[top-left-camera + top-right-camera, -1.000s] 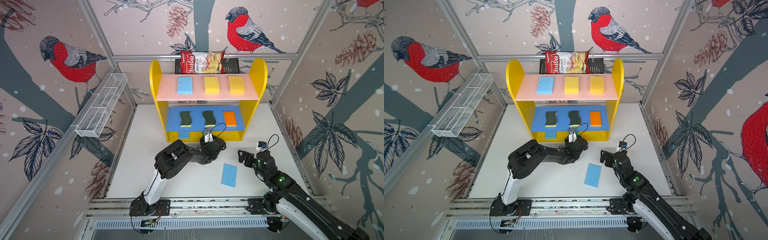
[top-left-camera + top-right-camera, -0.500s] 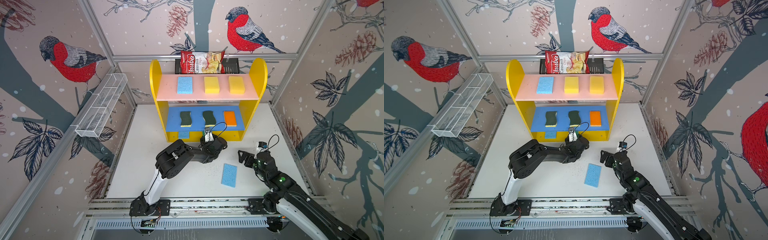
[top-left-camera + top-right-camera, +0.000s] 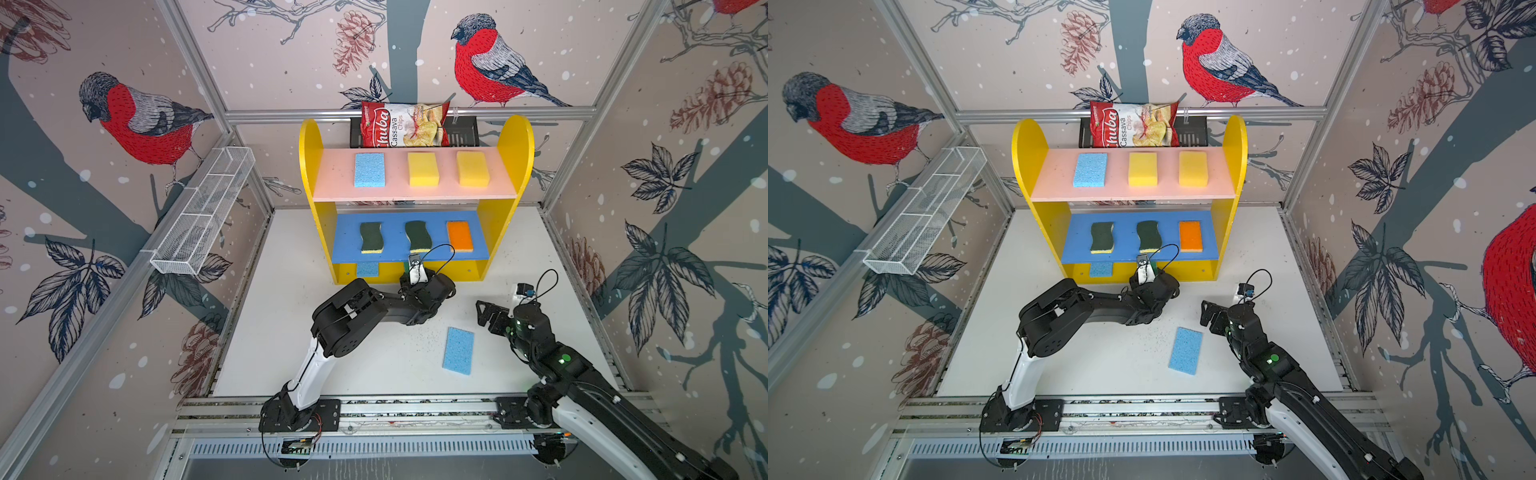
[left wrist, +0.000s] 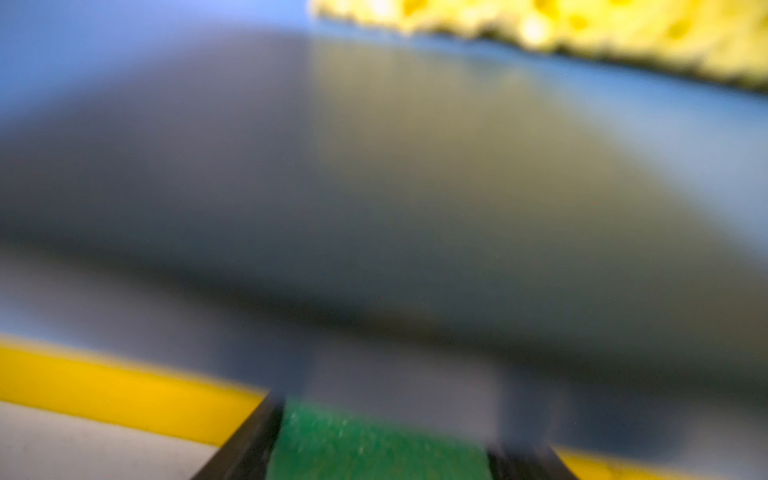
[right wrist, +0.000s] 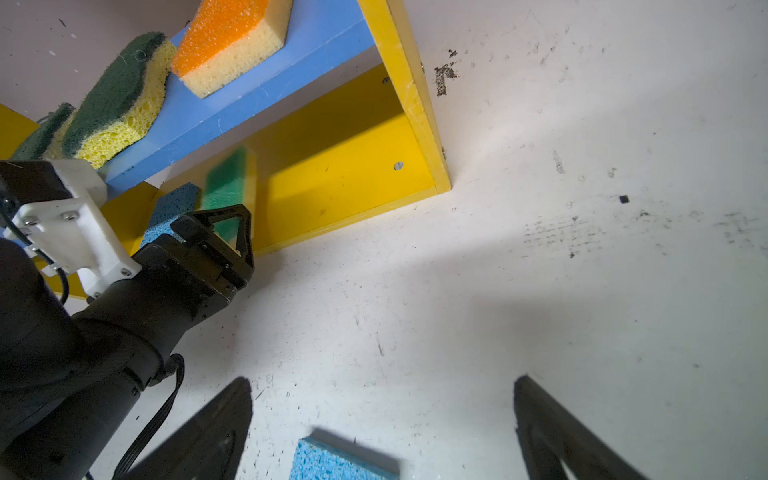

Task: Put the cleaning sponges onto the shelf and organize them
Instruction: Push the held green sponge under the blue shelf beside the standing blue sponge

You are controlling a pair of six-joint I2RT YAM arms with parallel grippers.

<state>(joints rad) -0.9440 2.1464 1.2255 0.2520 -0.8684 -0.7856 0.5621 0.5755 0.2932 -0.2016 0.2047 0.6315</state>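
Note:
The yellow shelf [image 3: 515,137] holds a light blue sponge [image 3: 369,169] and two yellow sponges [image 3: 423,168] on its pink board. Two dark-green wavy sponges [image 3: 370,237] and an orange one [image 3: 459,236] lie on the blue board. Another light blue sponge [image 3: 367,269] sits on the base. My left gripper [image 5: 224,224] reaches into the base, part open around the bright green sponge [image 5: 226,183], which fills the gap between its fingers [image 4: 249,440]. One more light blue sponge [image 3: 458,350] lies flat on the table. Just right of it, my right gripper [image 5: 382,386] hangs open and empty.
A red-and-white chips bag [image 3: 405,124] leans on a black rack [image 3: 461,133] behind the shelf. A white wire basket [image 3: 203,212] hangs on the left wall. The arms' metal rail [image 3: 374,405] runs along the table's front edge.
The left arm has barely shifted at the shelf's base. The right arm and the loose blue sponge have not moved.

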